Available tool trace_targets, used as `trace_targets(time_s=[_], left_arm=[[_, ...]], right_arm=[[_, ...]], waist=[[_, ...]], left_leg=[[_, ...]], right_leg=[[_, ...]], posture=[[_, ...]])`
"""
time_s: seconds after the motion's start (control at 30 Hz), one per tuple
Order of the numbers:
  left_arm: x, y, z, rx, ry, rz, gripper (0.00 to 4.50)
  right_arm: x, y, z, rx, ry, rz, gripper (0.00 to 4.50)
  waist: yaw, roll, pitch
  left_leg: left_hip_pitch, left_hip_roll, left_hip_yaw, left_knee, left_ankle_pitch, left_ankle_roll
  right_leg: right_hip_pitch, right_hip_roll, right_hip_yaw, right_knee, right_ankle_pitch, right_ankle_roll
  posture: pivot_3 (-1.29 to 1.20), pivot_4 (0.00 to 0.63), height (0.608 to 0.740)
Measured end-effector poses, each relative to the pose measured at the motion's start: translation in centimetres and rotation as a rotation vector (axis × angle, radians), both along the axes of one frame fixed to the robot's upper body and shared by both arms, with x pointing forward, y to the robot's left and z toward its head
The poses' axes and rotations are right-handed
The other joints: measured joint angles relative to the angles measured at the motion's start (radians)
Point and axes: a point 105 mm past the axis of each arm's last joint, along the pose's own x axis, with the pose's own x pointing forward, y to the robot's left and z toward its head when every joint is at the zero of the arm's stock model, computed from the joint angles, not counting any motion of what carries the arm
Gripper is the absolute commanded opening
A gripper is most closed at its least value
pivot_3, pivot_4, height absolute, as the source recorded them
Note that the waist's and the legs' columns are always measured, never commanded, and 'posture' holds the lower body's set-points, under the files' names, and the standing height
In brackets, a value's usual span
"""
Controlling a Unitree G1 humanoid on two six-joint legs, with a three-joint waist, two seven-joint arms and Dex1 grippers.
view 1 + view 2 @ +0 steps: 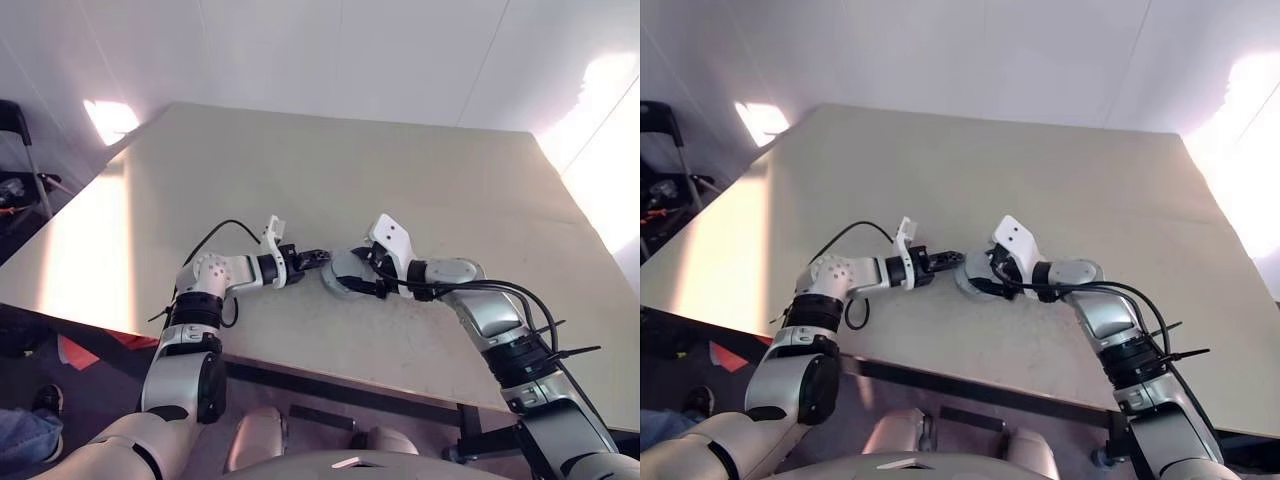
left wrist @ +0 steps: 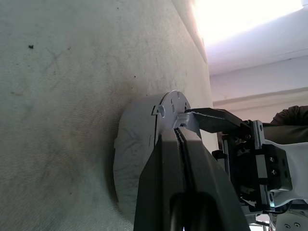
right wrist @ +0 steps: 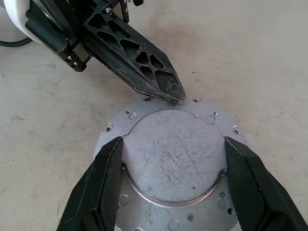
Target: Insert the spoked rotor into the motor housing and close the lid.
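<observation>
We are looking at a beige table (image 1: 300,170) where both arms are meeting near the front edge. A round silvery-grey metal part is lying flat there; it seems to be the lid (image 3: 175,154), with a raised round centre, a flat flange and small holes along its rim. In the left wrist view its side wall looks like a low grey drum, so we cannot tell what is sitting under it, and we cannot tell from the pictures whether the motor housing or the spoked rotor is inside.

The right gripper (image 3: 173,190) is standing with its two black fingers wide apart, one on each side of the raised centre, close against its edge. We cannot tell for sure whether the pads are pressing the metal or only standing just beside it.

The left gripper (image 3: 171,95) is coming from the opposite side with its fingers pressed fully together, nothing between them. Its closed tip is resting at the far rim of the lid, touching or almost touching the flange near a small notch. A black cable (image 1: 215,233) is running from the left wrist over the table.
</observation>
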Motion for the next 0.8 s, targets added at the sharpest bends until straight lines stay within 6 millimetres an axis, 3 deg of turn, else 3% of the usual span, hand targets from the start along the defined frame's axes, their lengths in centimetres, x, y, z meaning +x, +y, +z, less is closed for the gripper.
trace_targets(time_s=[0.1, 0.23, 0.53, 0.67, 0.8], left_arm=[[0.0, -0.1, -0.2, -0.005, 0.007, 0.012, 0.02], [-0.1, -0.1, -0.4, -0.011, 0.013, 0.019, 0.00], [-0.2, 0.0, 0.0, -0.037, 0.014, 0.019, 0.00], [-0.2, 0.0, 0.3, -0.051, 0.003, 0.016, 0.00], [-0.2, 0.0, 0.4, -0.056, 0.002, 0.012, 0.00]], right_arm=[[0.1, 0.0, -0.1, -0.004, 0.006, -0.003, 3.10], [0.3, -0.2, -0.1, -0.009, 0.019, -0.020, 4.42], [-0.1, -0.1, 1.0, 0.035, 0.015, -0.032, 4.46], [0.3, -0.3, 4.7, 0.160, -0.017, -0.067, 4.46], [0.4, -0.8, 7.0, 0.258, -0.014, -0.095, 4.46]], waist=[[0.000, 0.000, 0.000], [0.000, 0.000, 0.000], [0.000, 0.000, 0.001], [0.000, 0.000, 0.001], [0.001, 0.000, 0.001]], left_leg=[[0.005, 0.000, 0.000, 0.000, 0.000, 0.000], [0.009, 0.000, 0.000, -0.002, 0.000, 0.000], [0.005, -0.001, 0.000, -0.010, 0.000, -0.001], [-0.010, -0.001, 0.000, -0.009, 0.001, -0.001], [-0.011, -0.001, 0.001, -0.008, 0.000, 0.000]], right_leg=[[0.005, 0.000, 0.000, -0.001, -0.001, 0.002], [0.008, 0.000, 0.000, -0.003, -0.002, 0.003], [0.003, 0.000, 0.000, -0.006, -0.001, 0.002], [-0.011, 0.000, 0.000, -0.005, 0.003, -0.005], [-0.012, 0.000, 0.000, -0.005, 0.002, -0.005]], posture=[[0.00, 0.000, 0.740], [0.00, 0.000, 0.740], [0.00, 0.000, 0.740], [0.00, 0.000, 0.740], [0.00, 0.000, 0.740]])
